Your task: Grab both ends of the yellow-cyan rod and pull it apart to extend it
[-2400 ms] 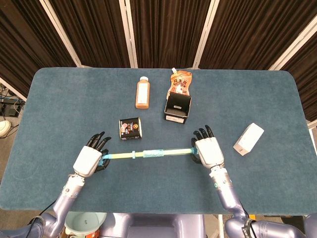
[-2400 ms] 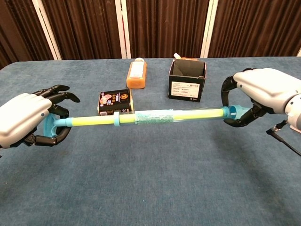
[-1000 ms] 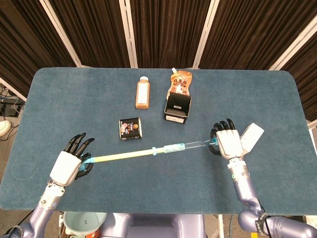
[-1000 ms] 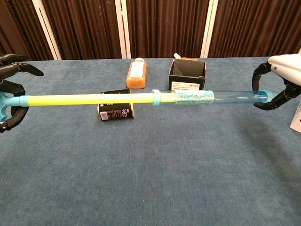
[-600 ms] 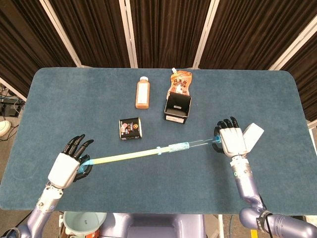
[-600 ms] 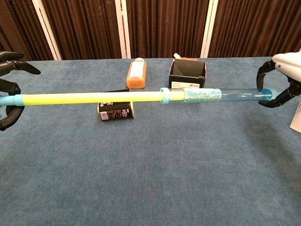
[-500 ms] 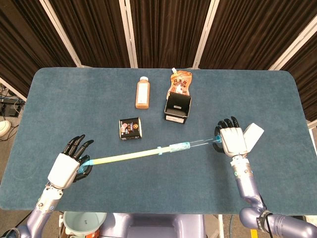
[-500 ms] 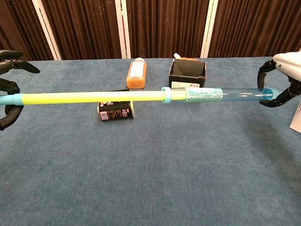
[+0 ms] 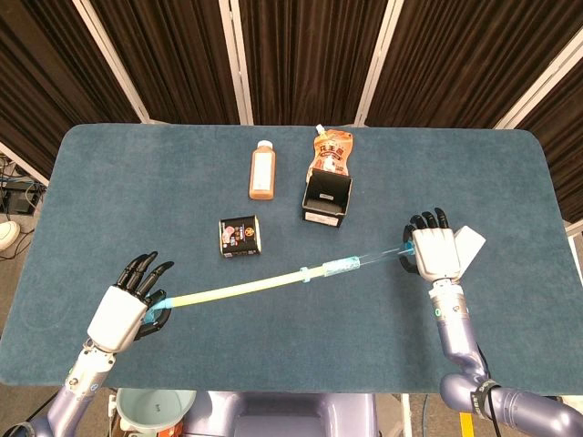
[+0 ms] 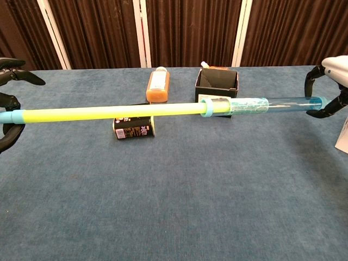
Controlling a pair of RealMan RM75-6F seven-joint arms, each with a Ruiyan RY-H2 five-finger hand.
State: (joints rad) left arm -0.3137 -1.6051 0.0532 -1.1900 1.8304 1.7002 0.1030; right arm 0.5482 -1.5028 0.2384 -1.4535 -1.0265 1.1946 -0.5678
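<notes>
Rod (image 10: 163, 110) label unreadable; left hand (image 9: 123, 309), right hand (image 9: 435, 252) gripping ends.

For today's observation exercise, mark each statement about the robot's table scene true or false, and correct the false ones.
1. Each hand grips one end of the yellow-cyan rod. True: the left hand holds the yellow end and the right hand holds the clear cyan end.
2. The rod lies flat on the table. False: in the chest view it is held up above the cloth.
3. The orange bottle stands upright. False: it lies on its side.
4. The black open box sits just in front of the orange pouch. True.
5. The white box is beside the left hand. False: it is beside the right hand.
</notes>
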